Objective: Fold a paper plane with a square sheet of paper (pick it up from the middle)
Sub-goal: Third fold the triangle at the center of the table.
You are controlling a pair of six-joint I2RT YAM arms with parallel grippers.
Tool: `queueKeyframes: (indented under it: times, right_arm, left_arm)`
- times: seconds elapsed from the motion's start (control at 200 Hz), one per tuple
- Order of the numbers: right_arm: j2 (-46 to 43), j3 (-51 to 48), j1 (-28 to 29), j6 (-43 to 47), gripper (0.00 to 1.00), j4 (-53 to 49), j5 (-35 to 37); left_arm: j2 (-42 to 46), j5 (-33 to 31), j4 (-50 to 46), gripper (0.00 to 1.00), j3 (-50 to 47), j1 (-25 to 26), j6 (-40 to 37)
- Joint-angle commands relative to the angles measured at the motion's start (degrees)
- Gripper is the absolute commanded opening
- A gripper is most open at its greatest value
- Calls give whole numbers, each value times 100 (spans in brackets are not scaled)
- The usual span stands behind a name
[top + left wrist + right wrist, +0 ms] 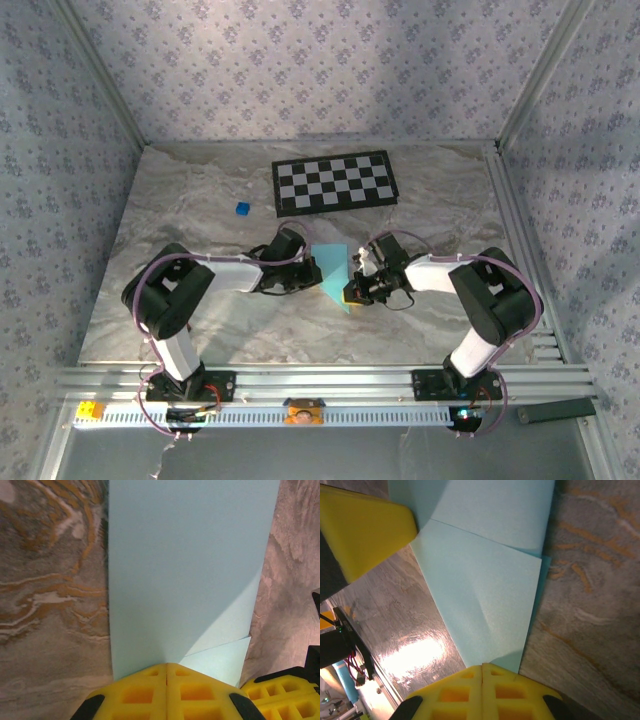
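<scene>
The square sheet of paper (332, 265) is light blue and lies flat on the marbled table between the two arms, folded into a long band with a diagonal flap. In the left wrist view the paper (185, 570) runs away from my left gripper (166, 665), whose yellow jaws are shut tip to tip on its near edge. My right gripper (482, 666) is shut the same way on the opposite side of the paper (480, 580). Seen from above, the left gripper (312, 263) and right gripper (348, 291) flank the sheet closely. No paper shows between either pair of jaws.
A black-and-white checkerboard (335, 182) lies at the back of the table. A tiny dark-blue cube (242, 209) sits to its left. An aluminium rail (320, 385) runs along the near edge, and patterned walls close in three sides.
</scene>
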State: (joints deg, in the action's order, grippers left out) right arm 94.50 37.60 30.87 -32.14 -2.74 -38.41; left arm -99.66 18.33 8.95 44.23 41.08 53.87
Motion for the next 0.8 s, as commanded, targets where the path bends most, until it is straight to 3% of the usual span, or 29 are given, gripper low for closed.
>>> queueKeyframes:
  times: [0.0, 0.245, 0.795]
  right_arm:
    - [135, -279, -20, -3, 0, -478, 528]
    - [172, -350, -20, -28, 0, -369, 476]
    - [-106, -353, -18, -65, 1, -192, 212]
  left_arm:
    - [-10, -154, -48, 6, -177, -206, -112]
    - [33, -90, -59, 6, -292, -525, -223]
    - [776, -170, -344, 6, -336, -623, -262]
